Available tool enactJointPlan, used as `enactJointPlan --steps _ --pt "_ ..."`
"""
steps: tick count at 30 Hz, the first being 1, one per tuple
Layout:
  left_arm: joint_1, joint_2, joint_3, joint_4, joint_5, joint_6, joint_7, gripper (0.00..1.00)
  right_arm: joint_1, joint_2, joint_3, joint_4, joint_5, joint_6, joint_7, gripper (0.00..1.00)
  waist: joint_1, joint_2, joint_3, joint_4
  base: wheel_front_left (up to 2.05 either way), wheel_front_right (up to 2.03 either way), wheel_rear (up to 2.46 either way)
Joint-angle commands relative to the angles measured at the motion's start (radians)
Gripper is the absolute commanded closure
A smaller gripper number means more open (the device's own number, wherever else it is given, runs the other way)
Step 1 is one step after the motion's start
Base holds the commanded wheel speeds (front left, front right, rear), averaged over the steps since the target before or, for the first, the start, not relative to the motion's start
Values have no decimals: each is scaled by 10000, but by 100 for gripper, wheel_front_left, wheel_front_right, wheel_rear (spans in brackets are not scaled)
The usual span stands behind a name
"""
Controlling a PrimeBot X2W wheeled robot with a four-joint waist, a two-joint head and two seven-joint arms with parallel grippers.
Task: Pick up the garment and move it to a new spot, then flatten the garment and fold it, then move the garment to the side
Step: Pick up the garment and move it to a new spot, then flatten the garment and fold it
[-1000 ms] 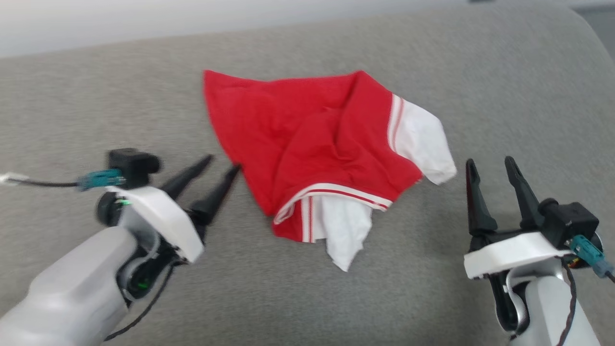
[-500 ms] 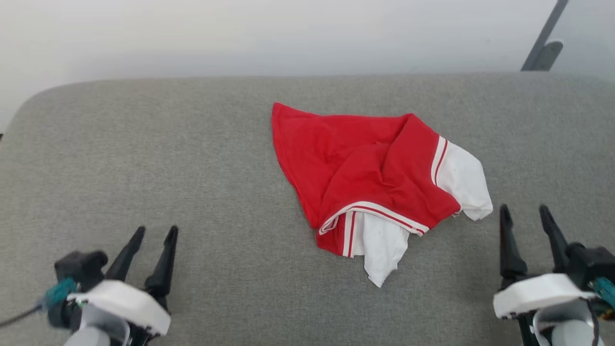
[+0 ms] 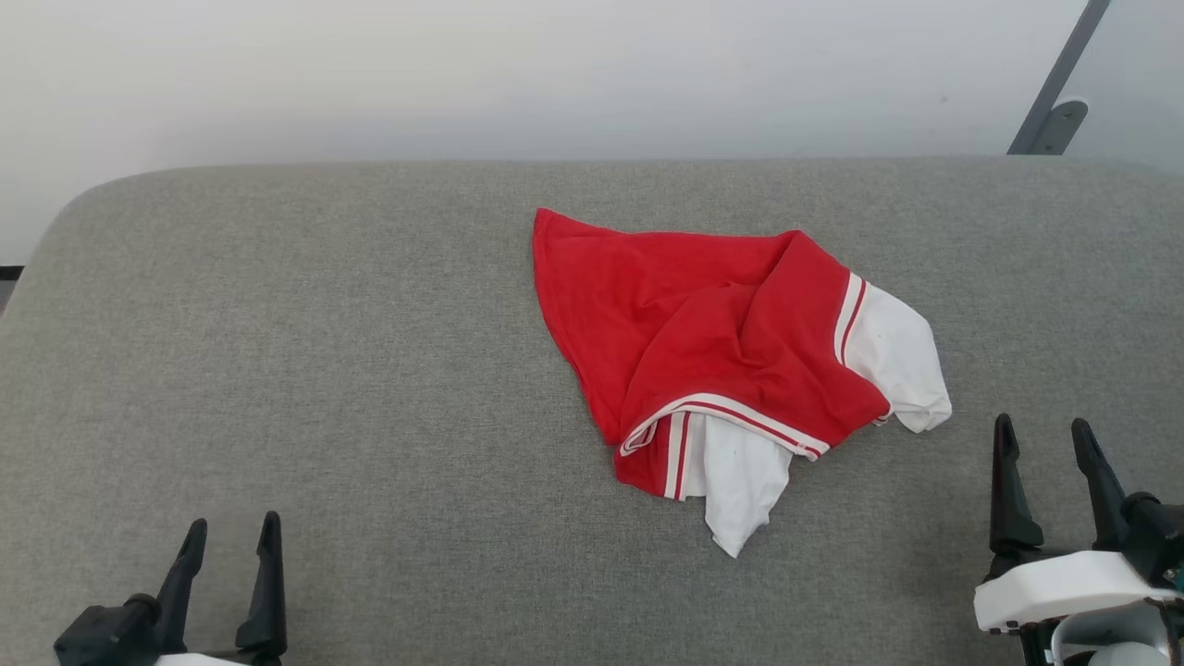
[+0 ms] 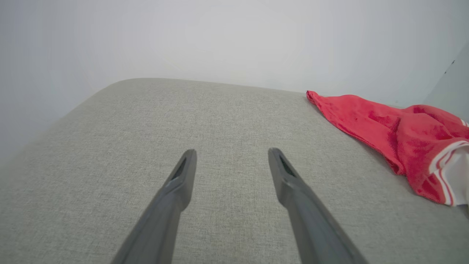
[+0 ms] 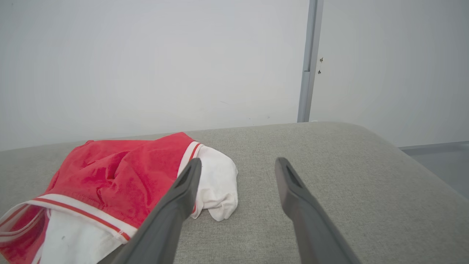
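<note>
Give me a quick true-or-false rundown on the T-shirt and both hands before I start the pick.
1. The red T-shirt lies on the grey cushion. True.
2. The left hand grips the T-shirt. False: it is open over bare cushion, apart from the shirt.
3. The right hand is open beside the white sleeve, not touching it. True.
4. The T-shirt is folded flat. False: it lies crumpled, with another white sleeve poking out at its near edge.
</note>
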Motion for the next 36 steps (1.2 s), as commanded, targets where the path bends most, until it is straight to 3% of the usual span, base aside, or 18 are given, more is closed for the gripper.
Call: enactJointPlan --steps 1,10,13,18,19,21,25,30,36 --pt "115 -28 81 -104 141 -15 -52 0 96 -9 -23 -53 74 -3 -51 0 0 -1 42 -8 0 0 0" --pt "-12 -46 57 -312 8 -7 -52 0 -10 -8 -77 0 -35 -1 -34 0 0 -1 205 26 0 0 0" --pt "-145 -113 17 -396 4 -8 -53 0 -432 -55 37 23 -301 -1 521 0 0 -1 375 71 0 0 0" --pt "-404 -188 -91 -512 -77 -9 -54 0 -1452 -1063 693 72 -376 -3 2926 0 0 -1 826 258 0 0 0" --pt "-404 -188 -91 -512 -77 -9 -54 0 -1452 -1063 693 72 -376 -3 2926 0 0 -1 826 258 0 0 0" --pt "-544 -211 -200 -489 -96 -9 -54 0 -1847 -1710 1177 185 -202 -3 4301 0 0 -1 1021 398 0 0 0" --pt "-863 -300 -441 -384 -231 -9 -53 0 -2569 -2833 1799 192 628 -3 6977 0 0 -1 1369 769 0 0 0" --pt "-1161 -408 -680 -281 -413 -9 -53 0 -3102 -3688 1973 264 1747 -3 9427 0 0 -1 1765 1229 0 0 0" --pt "-1475 -463 -813 -203 -565 -10 -55 0 -3667 -4034 2201 549 2299 -3 10593 0 0 -1 2278 1618 0 0 0"
